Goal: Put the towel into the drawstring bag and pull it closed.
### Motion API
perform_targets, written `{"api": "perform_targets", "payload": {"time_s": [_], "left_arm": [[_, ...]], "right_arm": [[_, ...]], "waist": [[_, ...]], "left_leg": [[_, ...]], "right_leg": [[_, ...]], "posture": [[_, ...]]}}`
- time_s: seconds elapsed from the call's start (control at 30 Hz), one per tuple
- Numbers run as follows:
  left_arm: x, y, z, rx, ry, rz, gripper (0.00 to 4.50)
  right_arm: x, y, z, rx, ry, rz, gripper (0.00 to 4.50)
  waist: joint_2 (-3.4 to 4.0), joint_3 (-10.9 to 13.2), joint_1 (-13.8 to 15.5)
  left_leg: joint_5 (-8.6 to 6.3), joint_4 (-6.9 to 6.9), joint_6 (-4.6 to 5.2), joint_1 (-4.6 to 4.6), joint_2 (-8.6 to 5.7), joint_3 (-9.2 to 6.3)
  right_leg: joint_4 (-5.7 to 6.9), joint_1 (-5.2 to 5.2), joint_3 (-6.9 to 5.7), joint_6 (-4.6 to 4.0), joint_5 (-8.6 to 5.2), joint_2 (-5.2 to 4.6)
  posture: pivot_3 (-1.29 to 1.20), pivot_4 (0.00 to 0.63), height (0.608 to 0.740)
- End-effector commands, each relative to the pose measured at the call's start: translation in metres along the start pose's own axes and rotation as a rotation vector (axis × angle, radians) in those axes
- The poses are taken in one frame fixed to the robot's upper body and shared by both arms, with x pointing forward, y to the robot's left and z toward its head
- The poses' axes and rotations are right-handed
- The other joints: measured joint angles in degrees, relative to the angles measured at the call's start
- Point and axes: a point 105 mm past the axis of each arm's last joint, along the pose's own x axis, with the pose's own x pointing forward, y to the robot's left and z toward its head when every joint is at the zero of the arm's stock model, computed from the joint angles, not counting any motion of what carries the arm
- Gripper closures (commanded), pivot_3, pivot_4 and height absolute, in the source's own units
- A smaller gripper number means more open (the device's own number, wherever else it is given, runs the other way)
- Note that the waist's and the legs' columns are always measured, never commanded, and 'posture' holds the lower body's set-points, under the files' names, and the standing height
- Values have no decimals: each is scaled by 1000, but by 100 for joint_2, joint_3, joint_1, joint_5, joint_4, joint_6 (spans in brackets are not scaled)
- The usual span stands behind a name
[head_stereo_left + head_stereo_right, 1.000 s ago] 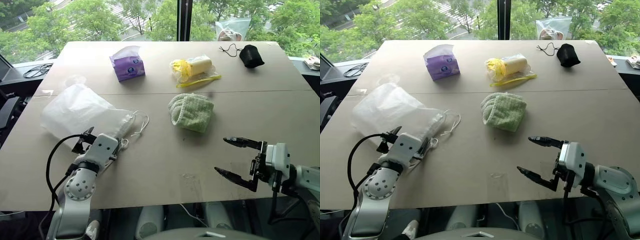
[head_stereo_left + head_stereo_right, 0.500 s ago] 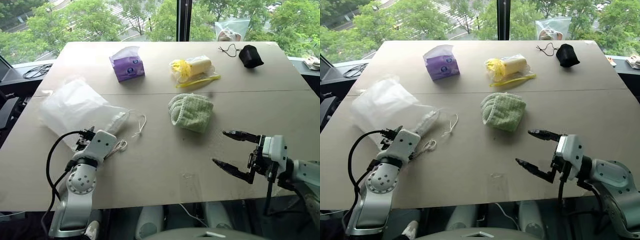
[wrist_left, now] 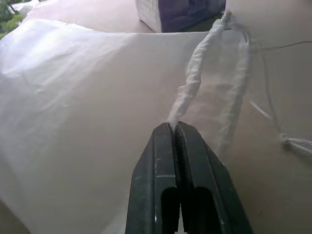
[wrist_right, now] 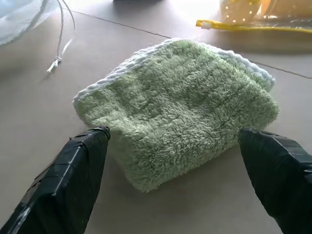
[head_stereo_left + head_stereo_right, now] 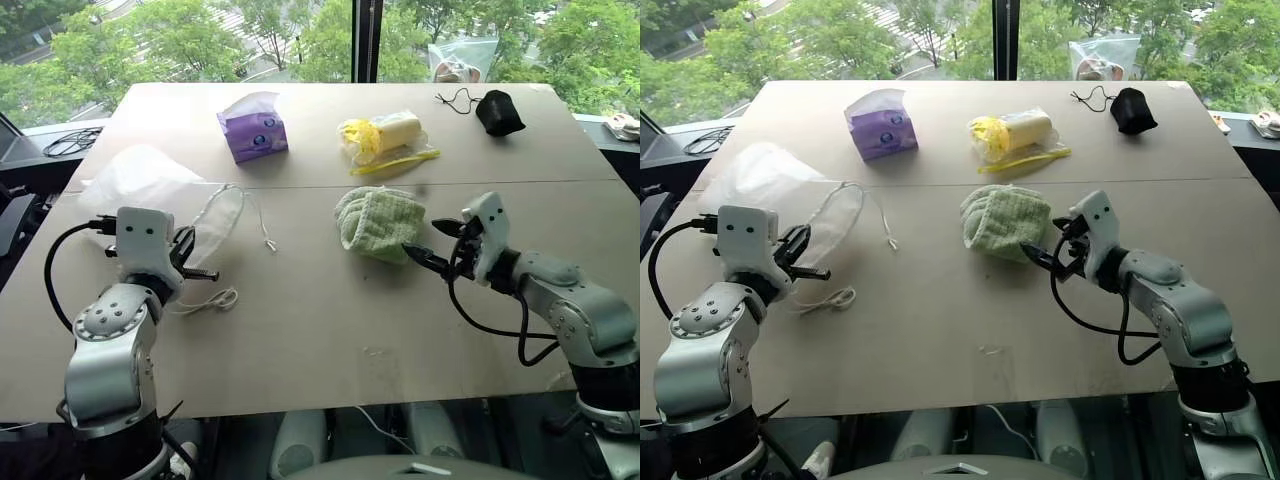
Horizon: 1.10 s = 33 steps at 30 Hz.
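left pincer has the bag rim, right one is spread around the towel

ok so here's the state. the table (image 5: 300, 330) is a big tan one by a window. the left gripper (image 3: 176, 127) has its two black fingers pressed tight together on the gathered rim of the drawstring bag (image 5: 140, 180). in the left wrist view the twisted white hem comes straight out from between the fingertips. the bag sits on the robot's left side of the table, white and see-through, and its mouth (image 5: 215, 222) is pulled up into an open loop facing the middle of the table. thin white cords (image 5: 215, 300) trail off the mouth onto the tabletop, one looped just beside the gripper.

the right gripper (image 4: 180, 141) is spread wide, and the right wrist view shows one finger on either side of the towel (image 5: 378, 222). the fingertips are right at the near edge of the towel; can't tell if they actually touch it. the towel is pale green, fluffy, folded into a lump, lying flat near the centre of the table, well apart from the bag.

further back there's a purple tissue pack (image 5: 253, 128), a clear bag of yellow stuff (image 5: 385, 135) and a small black pouch (image 5: 500, 112) with a cord.
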Motion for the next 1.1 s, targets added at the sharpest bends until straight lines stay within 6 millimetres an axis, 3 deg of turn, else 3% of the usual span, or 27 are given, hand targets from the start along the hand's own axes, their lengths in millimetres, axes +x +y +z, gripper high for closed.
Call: {"api": "perform_targets", "payload": {"time_s": [0.03, 0.23, 0.4, 0.5, 0.6, 0.77, 0.9, 1.0, 1.1], "left_arm": [[-8, -5, 20, -85, -13, -75, 4418], [-9, -18, 34, -129, -29, -117, 4418], [-8, -27, 35, -133, -27, -140, 4418], [-6, -29, 35, -157, -17, -147, 4500], [-1, -29, 32, -168, 8, -145, 4500], [4, -32, 28, -144, 52, -148, 4500], [13, -37, 18, -101, 118, -154, 4500], [17, -48, 16, -99, 141, -208, 4500], [18, -59, 11, -73, 184, -279, 4500]], "right_arm": [[22, -4, -5, 99, 65, -35, 0], [59, -10, -23, 250, 180, -118, 0], [76, -8, -31, 229, 210, -160, 0], [81, -3, -27, 126, 181, -125, 767], [84, 9, -32, -67, 158, -61, 2179], [76, 22, -29, -232, 68, 53, 4474], [42, 62, 13, -222, -220, 318, 4474], [21, 88, 28, -225, -325, 461, 4474], [15, 106, 36, -218, -384, 532, 4474]], "waist": [[0, 0, 0], [-24, -15, -137], [-49, -33, -250], [-48, -33, -284], [-47, -33, -296], [-48, -33, -302], [-45, -29, -262], [-39, -19, -264], [-40, -20, -263]], "left_leg": [[0, 0, 0, 0, -2, 0], [0, 0, 0, 6, -3, 3], [0, -1, -2, 96, 3, 0], [-13, -2, -26, 132, 5, -15], [-11, -2, -33, 132, 4, -18], [2, -33, -32, 128, 3, -18], [4, -58, -33, 104, 2, -19], [0, -69, -38, 84, 3, -20], [2, -58, -40, 21, 3, -26]], "right_leg": [[-1, 1, 0, 2, 1, 1], [-3, 6, 4, 5, 1, 1], [1, 88, 4, -9, -20, 2], [-3, 123, 2, -8, -21, -23], [-3, 122, 5, -13, -18, -29], [-8, 109, 12, -12, -19, -23], [-15, 85, 14, -6, -2, -20], [-31, 68, 15, -3, -7, -20], [-26, 7, 11, -2, -6, -18]], "posture": [[0, 150, 740], [0, 150, 740], [0, 150, 740], [0, 150, 740], [0, 150, 740], [0, 150, 740], [0, 150, 740], [0, 150, 740], [0, 150, 740]]}}
